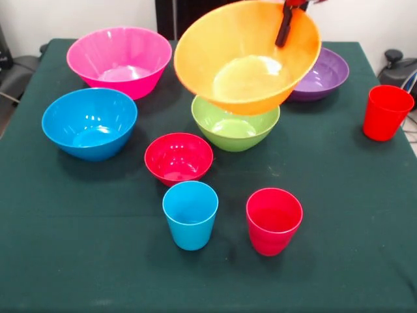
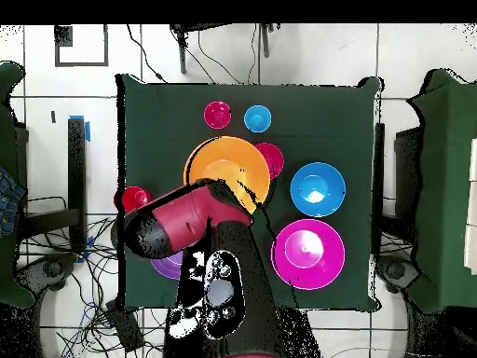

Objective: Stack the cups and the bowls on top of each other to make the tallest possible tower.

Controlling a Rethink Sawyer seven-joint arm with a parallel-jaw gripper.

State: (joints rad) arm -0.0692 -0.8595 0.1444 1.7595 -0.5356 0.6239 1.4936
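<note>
From the front view, nearest the camera stand two small tapered plastic tumblers: the sky-blue cup (image 1: 190, 214) at about 6 o'clock of the table's middle and a red cup (image 1: 273, 220) just beside it toward 5 o'clock, both upright and mouth-up, apart from each other. Just behind the blue cup sits the small glossy red bowl (image 1: 178, 157), close to the centre. Out at 9 o'clock rests the medium blue bowl (image 1: 90, 122), and at 3 o'clock, near the table's edge, a second red cup (image 1: 386, 112) stands alone. All of these sit singly on the dark green cloth-covered table (image 1: 78, 261), so no tower has been started yet.

Behind the red bowl lies the lime-green bowl (image 1: 235, 128), and directly over it hangs the big orange bowl (image 1: 247, 59), lifted clear and tipped with its mouth toward the camera. The black gripper (image 1: 285, 26) is pinched closed on the orange bowl's far rim, one finger inside the wall; that rim hold is likely why the bowl hangs tilted. Its position suggests it is meant to drop onto the green bowl.

Farthest back, the big pink bowl (image 1: 119, 60) sits at 11 o'clock and the purple bowl (image 1: 322, 77) at 1 o'clock, partly hidden by the orange one.
</note>
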